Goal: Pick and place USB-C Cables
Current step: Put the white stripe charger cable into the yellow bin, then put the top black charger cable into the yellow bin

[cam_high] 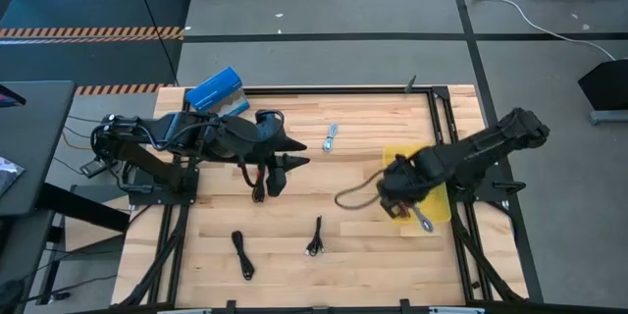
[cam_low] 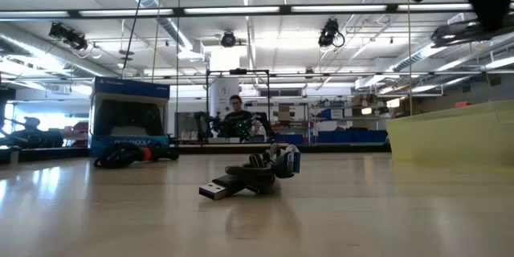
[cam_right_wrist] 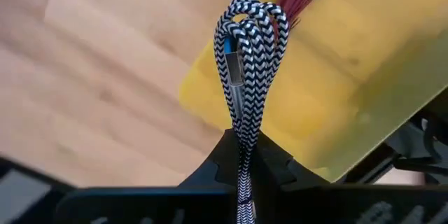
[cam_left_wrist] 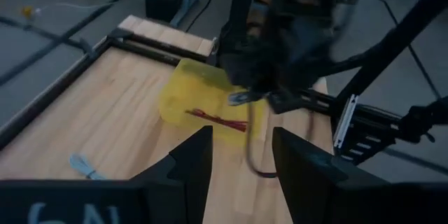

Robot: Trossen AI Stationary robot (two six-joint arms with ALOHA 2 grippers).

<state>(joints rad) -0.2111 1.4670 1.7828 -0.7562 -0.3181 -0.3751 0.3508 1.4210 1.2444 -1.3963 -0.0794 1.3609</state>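
My right gripper (cam_high: 397, 198) is shut on a black-and-white braided cable (cam_right_wrist: 245, 56) above the near-left edge of the yellow tray (cam_high: 432, 162). A maroon cable (cam_left_wrist: 218, 119) lies in the tray. My left gripper (cam_high: 280, 170) is open and empty over the table's left middle, beside a dark cable (cam_high: 260, 188) lying on the wood. A pale blue-white cable (cam_high: 331, 137) lies toward the far side. Two black cables (cam_high: 242, 253) (cam_high: 315, 238) lie near the front; one dark bundle with a plug shows in the low view (cam_low: 250, 178). My right gripper pinches the braided cable's folded strands (cam_right_wrist: 243, 136) between its two fingers. The looped end and a silver plug (cam_right_wrist: 235, 70) stick out past the fingertips. The cable is lifted clear, and a slack loop (cam_high: 351, 196) of the gripper's own wire hangs out toward the table's left.
A blue box (cam_high: 214, 88) stands at the table's far left corner, behind my left arm. The black table frame (cam_high: 437, 108) runs along the far and right edges. Bare wood lies between the two grippers and along the front.
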